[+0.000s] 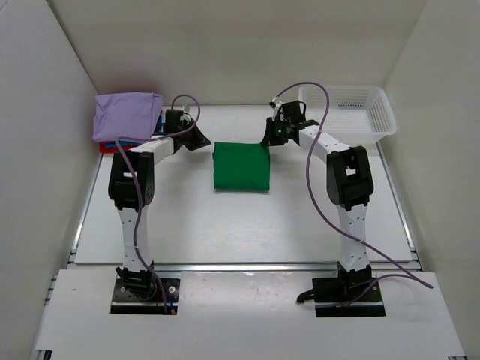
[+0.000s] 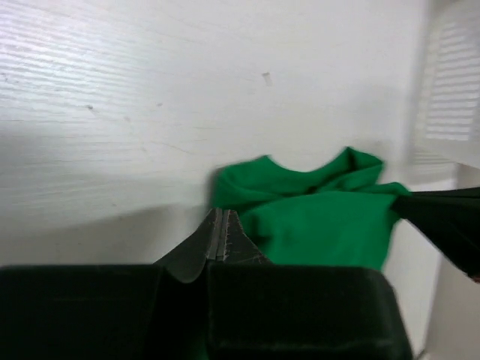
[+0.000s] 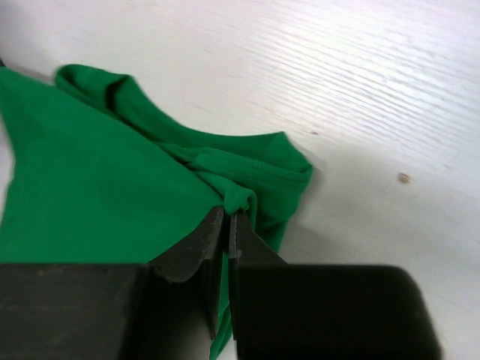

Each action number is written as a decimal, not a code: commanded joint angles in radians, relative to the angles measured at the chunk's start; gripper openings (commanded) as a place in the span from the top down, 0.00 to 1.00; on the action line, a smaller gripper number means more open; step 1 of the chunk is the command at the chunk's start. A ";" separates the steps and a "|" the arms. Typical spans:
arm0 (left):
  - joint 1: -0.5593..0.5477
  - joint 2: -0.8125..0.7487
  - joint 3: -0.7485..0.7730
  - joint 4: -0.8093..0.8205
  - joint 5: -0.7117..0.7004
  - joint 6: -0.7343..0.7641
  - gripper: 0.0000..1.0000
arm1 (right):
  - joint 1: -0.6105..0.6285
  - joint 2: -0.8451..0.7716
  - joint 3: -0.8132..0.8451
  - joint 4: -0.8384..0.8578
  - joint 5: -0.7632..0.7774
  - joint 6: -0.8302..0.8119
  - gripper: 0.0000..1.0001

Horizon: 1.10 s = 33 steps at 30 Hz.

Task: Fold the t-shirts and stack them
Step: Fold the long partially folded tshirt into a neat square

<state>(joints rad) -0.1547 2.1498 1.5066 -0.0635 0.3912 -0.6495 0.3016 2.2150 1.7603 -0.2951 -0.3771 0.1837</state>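
I find nothing to read here: no lettering, label, brand, number or sign shows in any view.
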 commanded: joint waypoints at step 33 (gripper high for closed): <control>-0.109 -0.190 -0.258 -0.027 -0.092 -0.007 0.21 | 0.025 0.115 0.111 -0.133 0.204 -0.004 1.00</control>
<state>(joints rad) -0.2287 1.9282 1.2026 -0.0818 0.2977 -0.6716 0.3214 2.3177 1.8477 -0.4229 -0.1982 0.1974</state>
